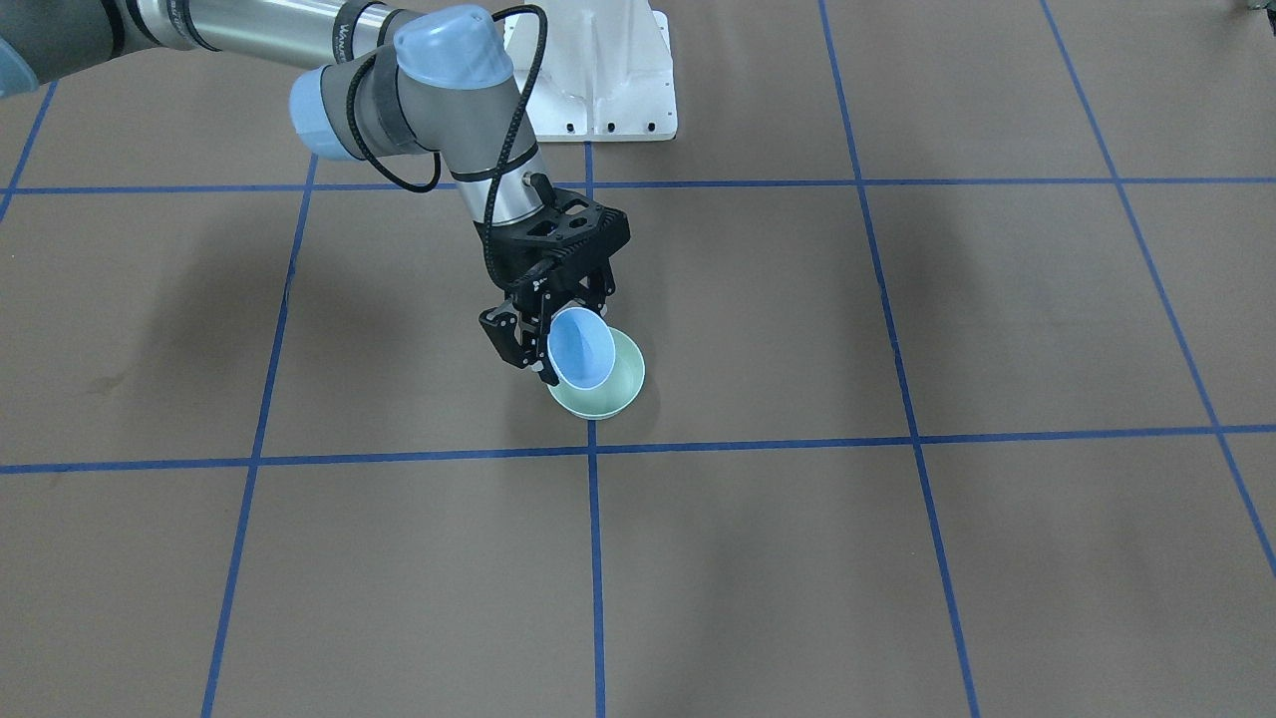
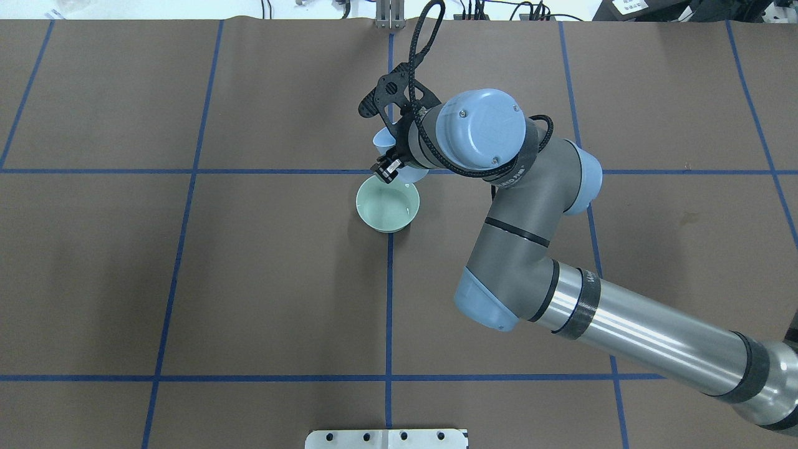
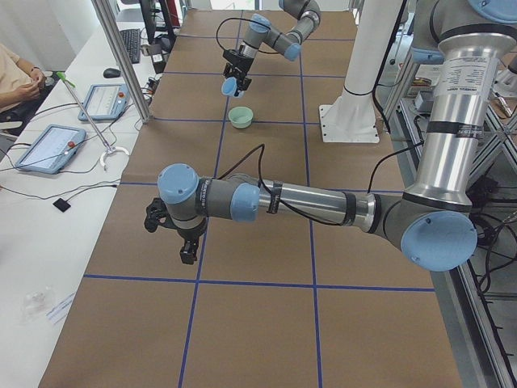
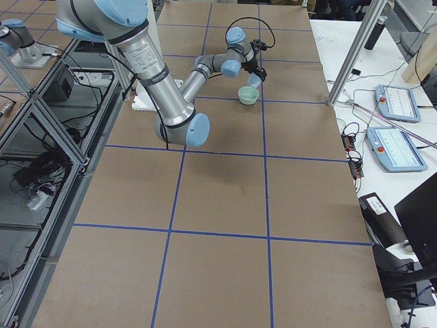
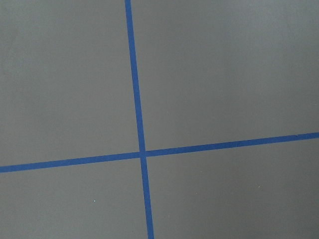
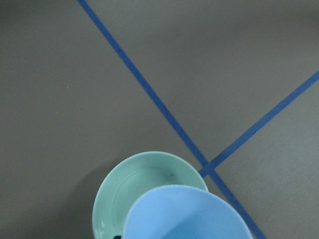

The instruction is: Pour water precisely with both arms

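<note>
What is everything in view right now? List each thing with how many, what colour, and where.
cup: one, light blue, tilted above the bowl, held in the right gripper
bowl: one, pale green, on the table beside a tape crossing
water: cannot be made out for sure
tape lines: several, blue, a grid across the table
table: one, brown
pedestal: one, white, at the robot's base
tablets: two, grey, on the side bench
operator: one, partly seen by the bench
right arm: grey with pale blue caps, reaching over the bowl
right gripper: black, shut on the cup
left arm: same colours, high over bare table
left gripper: black, open or shut unclear
</note>
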### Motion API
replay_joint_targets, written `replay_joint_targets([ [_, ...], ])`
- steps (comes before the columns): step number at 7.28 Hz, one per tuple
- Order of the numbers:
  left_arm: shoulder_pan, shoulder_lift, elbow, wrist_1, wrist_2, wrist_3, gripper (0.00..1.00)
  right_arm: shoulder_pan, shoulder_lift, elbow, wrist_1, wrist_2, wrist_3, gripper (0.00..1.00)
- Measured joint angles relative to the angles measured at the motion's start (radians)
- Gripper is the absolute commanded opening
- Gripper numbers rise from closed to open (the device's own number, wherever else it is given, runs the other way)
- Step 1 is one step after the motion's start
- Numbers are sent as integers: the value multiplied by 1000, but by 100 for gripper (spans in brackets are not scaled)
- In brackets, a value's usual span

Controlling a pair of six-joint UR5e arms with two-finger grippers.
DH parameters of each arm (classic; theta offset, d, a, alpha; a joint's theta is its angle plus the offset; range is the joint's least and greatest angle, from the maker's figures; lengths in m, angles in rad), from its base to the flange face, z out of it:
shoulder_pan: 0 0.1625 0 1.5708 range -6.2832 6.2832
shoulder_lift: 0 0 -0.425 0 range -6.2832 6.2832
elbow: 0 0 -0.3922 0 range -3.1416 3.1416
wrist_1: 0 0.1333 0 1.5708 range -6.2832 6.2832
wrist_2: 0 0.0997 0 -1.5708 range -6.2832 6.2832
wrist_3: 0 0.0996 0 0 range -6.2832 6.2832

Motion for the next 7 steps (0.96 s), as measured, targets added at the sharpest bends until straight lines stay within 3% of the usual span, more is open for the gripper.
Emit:
replay_joint_targets([
  [3, 0, 0, 0, 1, 0, 0, 100, 6, -66, 93, 26, -129, 16, 0],
  [7, 0, 0, 0, 0, -1, 0, 100, 32, -103, 125, 24, -244, 101, 0],
])
